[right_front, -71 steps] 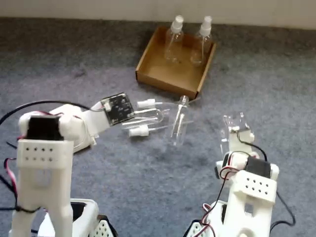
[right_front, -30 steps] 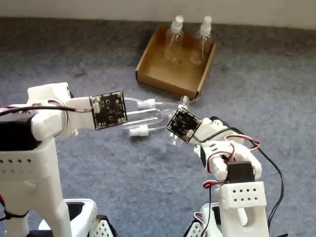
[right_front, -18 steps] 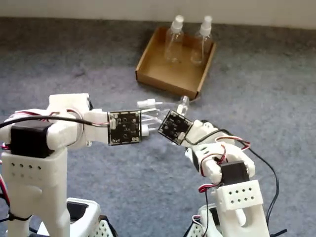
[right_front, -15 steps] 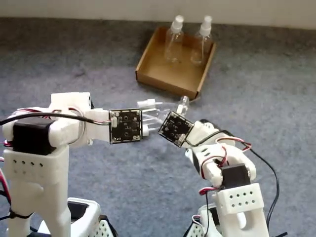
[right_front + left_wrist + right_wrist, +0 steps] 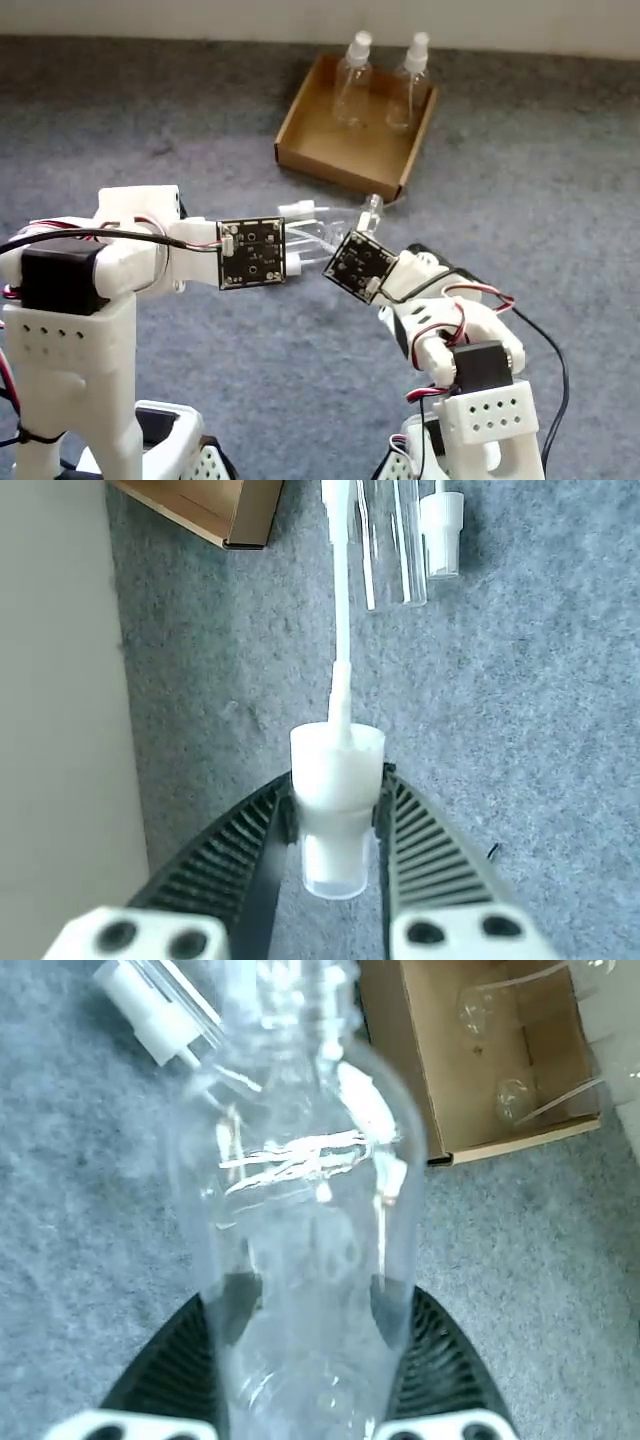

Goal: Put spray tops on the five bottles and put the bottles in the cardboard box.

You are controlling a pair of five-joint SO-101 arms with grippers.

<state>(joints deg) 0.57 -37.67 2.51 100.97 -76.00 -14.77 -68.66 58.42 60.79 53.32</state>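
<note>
My left gripper [image 5: 335,792] is shut on a white spray top [image 5: 337,805]; its thin dip tube [image 5: 341,620] points away from the wrist. In the high view that wrist [image 5: 251,253] hangs left of centre above the carpet. My right gripper [image 5: 305,1305] is shut on a clear bottle [image 5: 300,1190] without a top, neck pointing away; its wrist [image 5: 358,265] is close beside the left one. The cardboard box [image 5: 320,150] sits at the back with two topped bottles [image 5: 352,80] standing in it.
Clear bottles [image 5: 390,540] and a loose spray top [image 5: 441,525] lie on the grey carpet between the grippers and the box. Another spray top [image 5: 297,210] lies near them. A pale wall [image 5: 320,15] runs behind the box.
The right arm came in from its side. The left wrist moved higher, holding the spray top. The right gripper closed on a bottle, drew close to the left one, then eased back slightly.
</note>
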